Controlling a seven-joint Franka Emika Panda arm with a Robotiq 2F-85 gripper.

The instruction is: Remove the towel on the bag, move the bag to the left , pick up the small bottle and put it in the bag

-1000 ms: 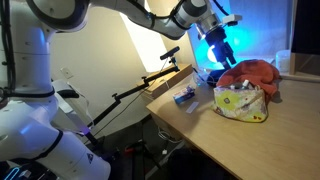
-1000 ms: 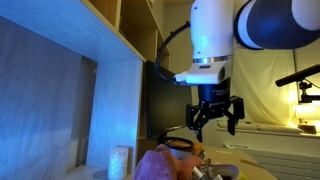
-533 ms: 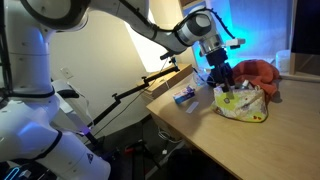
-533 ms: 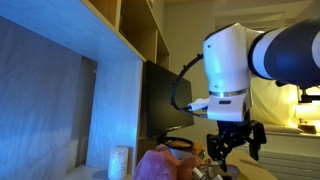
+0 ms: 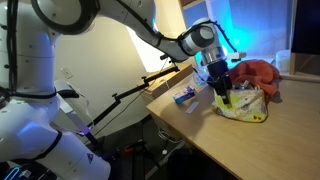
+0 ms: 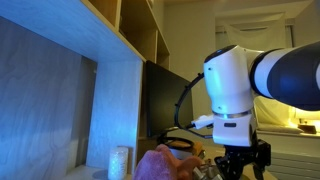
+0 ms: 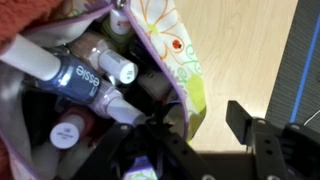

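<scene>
Blue-grey bottle [image 7: 80, 78] inside bag [image 7: 172, 40], wrist view only

The arm [image 5: 140, 25] consists of glossy white, rounded link housings separated by darker grey joint bands, as seen in both exterior views. The wrist housing [image 6: 232, 85] is white and domed, with a black cable [image 6: 180, 100] looped alongside. The gripper [image 6: 240, 168] is black and angular, with matte fingers [image 7: 262, 145].

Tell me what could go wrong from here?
1. The jaws hang right at the bag's rim, over crowded bottles; closing could pinch a bottle instead.
2. The soft bag is full; tugging it may spill bottles.
3. The towel lies against the bag and may drag along.
</scene>
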